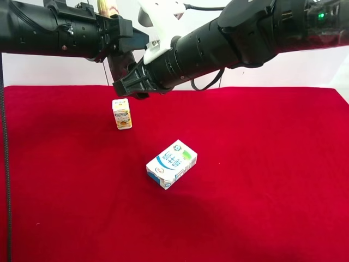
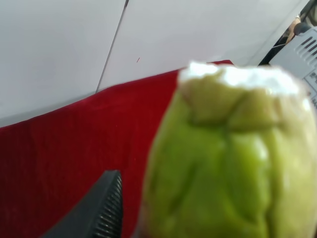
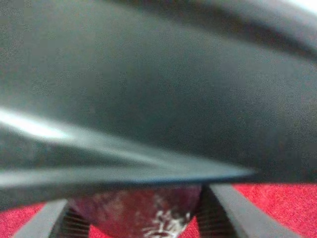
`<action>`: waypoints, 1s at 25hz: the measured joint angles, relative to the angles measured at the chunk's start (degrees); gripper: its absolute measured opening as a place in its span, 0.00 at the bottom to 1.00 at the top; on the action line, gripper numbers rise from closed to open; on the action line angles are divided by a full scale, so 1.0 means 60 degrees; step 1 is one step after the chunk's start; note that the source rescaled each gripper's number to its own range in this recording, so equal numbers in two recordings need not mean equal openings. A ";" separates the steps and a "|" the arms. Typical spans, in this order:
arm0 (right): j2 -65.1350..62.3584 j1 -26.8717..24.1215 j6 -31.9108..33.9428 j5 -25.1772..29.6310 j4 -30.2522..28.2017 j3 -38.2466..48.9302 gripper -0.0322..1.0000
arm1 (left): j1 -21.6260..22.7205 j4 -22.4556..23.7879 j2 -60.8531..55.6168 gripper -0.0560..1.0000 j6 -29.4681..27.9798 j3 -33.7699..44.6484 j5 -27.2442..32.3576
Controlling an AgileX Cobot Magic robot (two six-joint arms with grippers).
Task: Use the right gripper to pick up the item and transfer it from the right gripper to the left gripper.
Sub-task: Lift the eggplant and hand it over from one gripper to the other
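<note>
The eggplant hangs upright between the two arms at the exterior high view's upper left, its pale stem end (image 1: 107, 6) on top. The right wrist view shows its dark purple lower end (image 3: 143, 215) pinched between both fingers of my right gripper (image 3: 136, 201), which is the arm with the white module at the exterior view's right (image 1: 126, 87). A blurred dark mass fills the rest of that view. My left gripper (image 1: 126, 41) sits around the upper part. The left wrist view shows the yellow-green stem (image 2: 228, 163) close up. One finger (image 2: 101, 210) stands apart from it; the other is hidden.
A small yellow juice carton (image 1: 122, 113) stands on the red cloth (image 1: 262, 180) just below the grippers. A white-and-blue box (image 1: 172, 163) lies flat in the middle. A white wall backs the table.
</note>
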 joint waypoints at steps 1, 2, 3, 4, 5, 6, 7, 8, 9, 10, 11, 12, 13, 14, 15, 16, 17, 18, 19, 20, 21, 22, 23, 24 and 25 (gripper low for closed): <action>0.0000 0.0008 0.0000 -0.0030 0.0010 0.0000 0.03 | 0.0000 0.0000 0.0000 0.06 0.0008 0.0005 0.0000; 0.0000 0.0008 0.0000 -0.0068 0.0021 0.0000 0.03 | 0.0000 0.0000 0.0000 0.06 0.0008 -0.0002 0.0000; 0.0000 0.0008 -0.0009 -0.0102 0.0051 0.0000 0.03 | 0.0000 0.0000 0.0000 0.06 0.0020 -0.0014 0.0000; 0.0000 0.0019 -0.0016 -0.0151 0.0114 0.0000 0.03 | 0.0000 0.0000 0.0000 0.06 0.0028 -0.0014 0.0000; 0.0000 0.0019 -0.0028 -0.0161 0.0174 0.0000 0.03 | 0.0000 0.0000 0.0000 0.06 0.0038 -0.0014 -0.0009; 0.0000 0.0019 -0.0055 -0.0162 0.0199 0.0000 0.03 | 0.0000 0.0000 0.0000 0.06 0.0038 -0.0014 -0.0009; 0.0000 0.0019 -0.0053 -0.0172 0.0216 0.0000 0.03 | 0.0000 0.0000 0.0000 0.06 0.0038 -0.0014 -0.0009; 0.0000 0.0019 -0.0062 -0.0172 0.0224 0.0000 0.03 | 0.0000 -0.0007 0.0000 0.06 0.0038 -0.0014 -0.0009; 0.0000 0.0019 -0.0064 -0.0172 0.0235 0.0000 0.03 | 0.0000 -0.0007 0.0000 0.06 0.0047 -0.0014 -0.0009; 0.0000 0.0019 -0.0064 -0.0172 0.0247 0.0000 0.03 | 0.0000 -0.0007 0.0000 0.06 0.0046 -0.0014 -0.0009; 0.0000 0.0019 -0.0064 -0.0163 0.0247 0.0000 0.03 | 0.0000 -0.0007 0.0000 0.06 0.0046 -0.0014 -0.0009; 0.0000 0.0019 -0.0064 -0.0163 0.0247 0.0000 0.03 | 0.0000 -0.0007 0.0000 0.06 0.0046 -0.0014 -0.0009; 0.0000 0.0019 -0.0064 -0.0163 0.0247 0.0000 0.03 | 0.0000 -0.0007 0.0000 0.06 0.0046 -0.0014 -0.0009; 0.0000 0.0019 -0.0064 -0.0157 0.0230 0.0000 0.03 | 0.0000 -0.0007 0.0000 0.06 0.0046 -0.0014 -0.0009; 0.0000 0.0019 -0.0064 -0.0144 0.0164 0.0000 0.03 | 0.0000 -0.0007 0.0000 0.06 0.0046 -0.0014 -0.0009; 0.0000 0.0019 -0.0064 -0.0119 0.0119 0.0000 0.05 | 0.0000 -0.0007 0.0000 0.06 0.0046 -0.0014 -0.0009; 0.0000 0.0019 -0.0035 -0.0121 0.0049 0.0000 0.16 | 0.0000 0.0022 0.0000 0.06 0.0078 -0.0014 -0.0039; -0.0010 0.0009 0.0010 -0.0151 0.0000 0.0000 0.37 | 0.0000 0.0031 0.0000 0.06 0.0089 -0.0014 -0.0112; -0.0032 0.0009 0.0085 -0.0151 -0.0020 0.0000 0.61 | 0.0011 0.0031 0.0000 0.06 0.0109 -0.0014 -0.0195; -0.0055 0.0009 0.0230 -0.0108 -0.0058 0.0000 0.77 | 0.0022 0.0031 0.0000 0.06 0.0109 -0.0014 -0.0256; -0.0095 0.0009 0.0392 0.0018 -0.0101 0.0000 0.86 | 0.0022 0.0031 0.0000 0.06 0.0118 -0.0014 -0.0286; -0.0175 0.0009 0.0570 0.0188 -0.0209 0.0000 0.92 | 0.0022 0.0042 0.0000 0.06 0.0127 -0.0014 -0.0336; -0.0261 0.0009 0.0723 0.0373 -0.0406 0.0000 0.95 | 0.0022 0.0065 -0.0018 0.06 0.0134 -0.0014 -0.0404; -0.0371 0.0009 0.0937 0.0534 -0.0685 0.0000 0.97 | 0.0022 0.0083 -0.0037 0.06 0.0134 -0.0014 -0.0498; -0.0529 0.0009 0.1143 0.0693 -0.0973 0.0000 0.98 | 0.0022 0.0129 -0.0079 0.06 0.0134 -0.0014 -0.0607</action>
